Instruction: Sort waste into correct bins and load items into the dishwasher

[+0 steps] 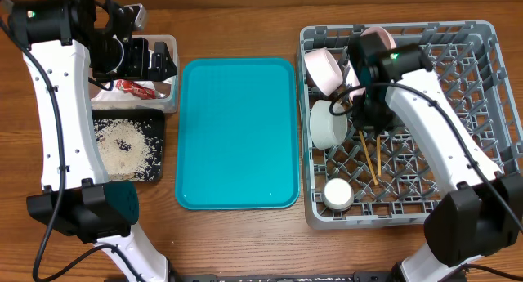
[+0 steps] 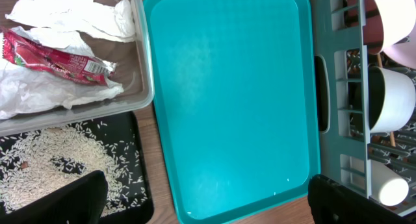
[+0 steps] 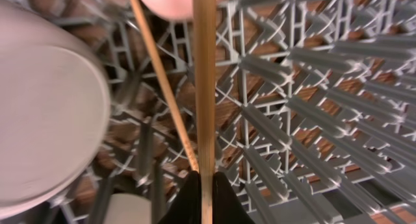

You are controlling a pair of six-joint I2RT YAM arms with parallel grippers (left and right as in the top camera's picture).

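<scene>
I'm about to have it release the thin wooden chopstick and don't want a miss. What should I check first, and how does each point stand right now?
1. Right gripper shut on the thin wooden chopstick: ok.
2. Held chopstick over the large grey plastic dish rack: ok.
3. Second wooden chopstick lying in the rack, beside the held one: ok.
4. Gap between the held chopstick's far end and the rack's lattice floor: cannot tell.
5. Left gripper open, over the clear plastic tub, across the table from the rack: ok.

Robot lab tabletop [image 1: 237, 241], staged dish rack [image 1: 482, 78]
</scene>
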